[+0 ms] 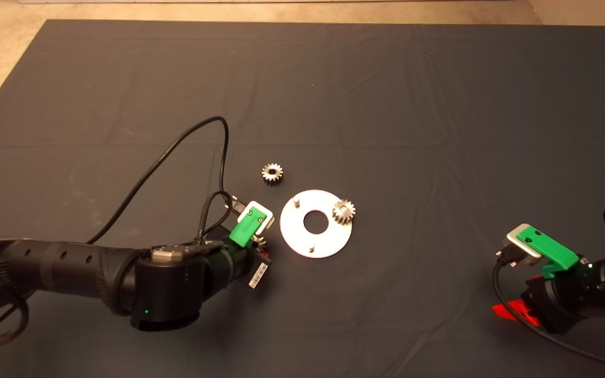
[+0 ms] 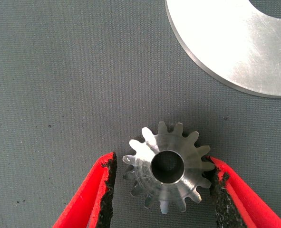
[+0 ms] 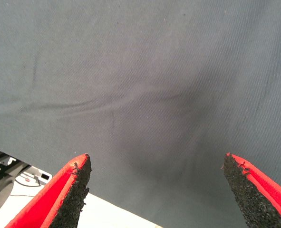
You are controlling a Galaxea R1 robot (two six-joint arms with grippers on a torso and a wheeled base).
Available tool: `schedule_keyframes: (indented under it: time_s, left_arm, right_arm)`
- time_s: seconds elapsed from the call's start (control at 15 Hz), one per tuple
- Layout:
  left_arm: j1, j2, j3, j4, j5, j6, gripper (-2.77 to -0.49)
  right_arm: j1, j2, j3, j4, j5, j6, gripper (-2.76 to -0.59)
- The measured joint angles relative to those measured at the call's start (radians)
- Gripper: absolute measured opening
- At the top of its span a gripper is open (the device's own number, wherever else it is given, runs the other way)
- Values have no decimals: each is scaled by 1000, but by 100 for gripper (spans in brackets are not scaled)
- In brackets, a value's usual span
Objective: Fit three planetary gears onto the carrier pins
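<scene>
The shiny round disc (image 1: 329, 239) lies mid-mat with three carrier pins. Two pins (image 1: 296, 201) (image 1: 311, 248) are bare. One planetary gear (image 1: 343, 211) sits on the third pin. A second gear (image 1: 272, 172) lies loose on the mat beyond the disc. My left gripper (image 1: 259, 242) is just left of the disc. In the left wrist view it (image 2: 162, 158) is open and straddles the third gear (image 2: 178, 142), which lies flat on the mat. One pad (image 2: 218, 190) touches its teeth; the other pad (image 2: 107, 190) stands a little off. The disc's edge (image 2: 226, 42) shows close by.
My right gripper (image 1: 510, 311) is parked at the lower right edge of the mat, open and empty (image 3: 155, 159). A black cable (image 1: 176, 147) loops over the mat behind the left arm. The mat's edge and the floor (image 3: 16, 180) show in the right wrist view.
</scene>
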Motion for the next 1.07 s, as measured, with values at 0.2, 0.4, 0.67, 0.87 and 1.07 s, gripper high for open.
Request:
schedule_keyframes:
  time_s: [0.2, 0.4, 0.67, 0.87, 1.07]
  left_arm:
    - [0, 0, 0, 0, -4, 0, -216]
    - [0, 0, 0, 0, -4, 0, -222]
    - [0, 0, 0, 0, -4, 0, -226]
    - [0, 0, 7, 0, -1, 0, -232]
    - [3, -1, 23, -1, 2, 2, -238]
  right_arm:
    - [0, 0, 0, 0, 1, 0, -131]
    - [0, -3, 0, 0, 3, -11, -131]
    - [0, -4, 0, 0, 3, -12, -131]
    - [0, -4, 0, 0, 3, -12, -131]
    - [0, -4, 0, 0, 3, -13, -131]
